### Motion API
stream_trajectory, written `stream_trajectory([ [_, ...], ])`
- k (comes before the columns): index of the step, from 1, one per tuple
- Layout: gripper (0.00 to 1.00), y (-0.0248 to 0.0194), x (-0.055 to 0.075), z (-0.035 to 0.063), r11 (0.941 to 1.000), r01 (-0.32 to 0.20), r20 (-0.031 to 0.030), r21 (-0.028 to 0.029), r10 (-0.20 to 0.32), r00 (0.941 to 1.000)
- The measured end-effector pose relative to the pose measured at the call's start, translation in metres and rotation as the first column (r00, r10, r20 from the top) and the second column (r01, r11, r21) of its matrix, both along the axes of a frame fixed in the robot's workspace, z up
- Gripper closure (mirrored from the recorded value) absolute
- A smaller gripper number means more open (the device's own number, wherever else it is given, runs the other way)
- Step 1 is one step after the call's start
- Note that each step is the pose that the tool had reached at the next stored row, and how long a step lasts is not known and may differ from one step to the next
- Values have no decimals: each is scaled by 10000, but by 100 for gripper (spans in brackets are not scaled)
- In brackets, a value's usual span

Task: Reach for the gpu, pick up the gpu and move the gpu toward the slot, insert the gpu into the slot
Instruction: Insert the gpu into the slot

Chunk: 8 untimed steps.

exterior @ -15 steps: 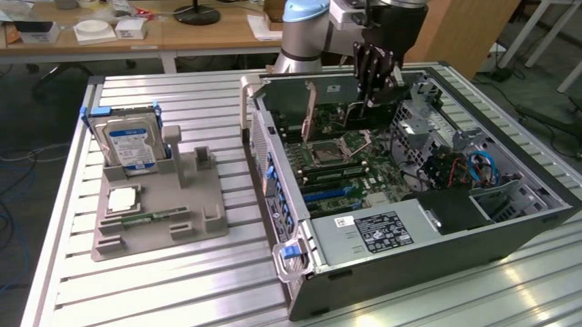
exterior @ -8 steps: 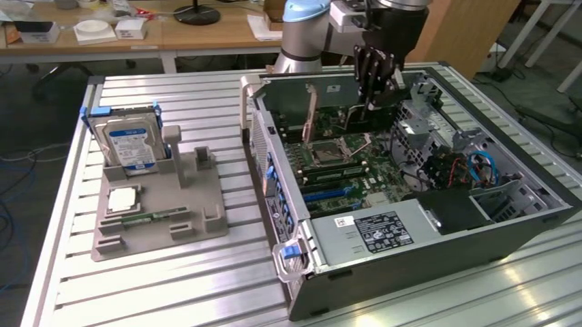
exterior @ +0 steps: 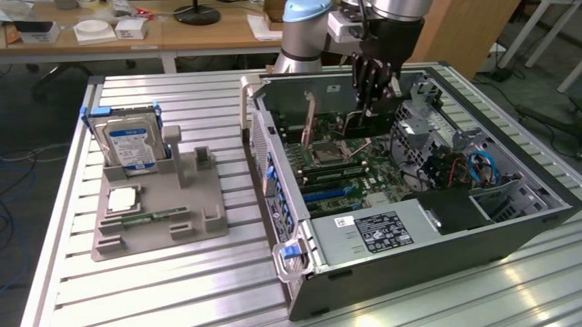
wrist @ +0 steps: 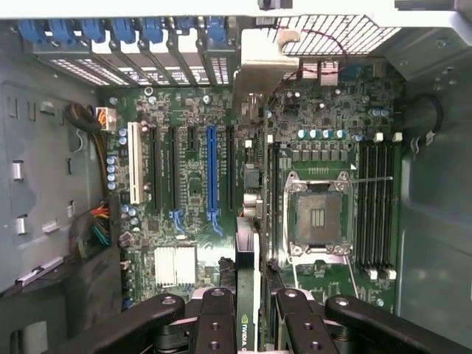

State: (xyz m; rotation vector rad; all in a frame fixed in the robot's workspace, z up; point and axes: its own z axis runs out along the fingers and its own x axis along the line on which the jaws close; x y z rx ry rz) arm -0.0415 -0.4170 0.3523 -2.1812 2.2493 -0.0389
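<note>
Black gripper (exterior: 371,109) jaws are pinching the gpu (wrist: 247,254), which hangs on its thin edge just above the motherboard (wrist: 184,221). I think this is the step of carrying the gpu over to the long slots (wrist: 230,169) on the motherboard, because the card is not pushed in yet. To go in, I think its bottom edge must sit straight over one slot; I cannot tell which.
</note>
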Motion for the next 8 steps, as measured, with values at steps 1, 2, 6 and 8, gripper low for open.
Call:
stream_trajectory([
  [1,74,0,0,-14,10000,0,0,0,0,10000],
  [2,74,0,-2,-32,10000,1,0,0,-1,10000],
  [6,74,-1,-10,-95,10000,0,8,1,0,10000],
  [8,74,-2,-19,-118,10000,0,30,0,0,10000],
])
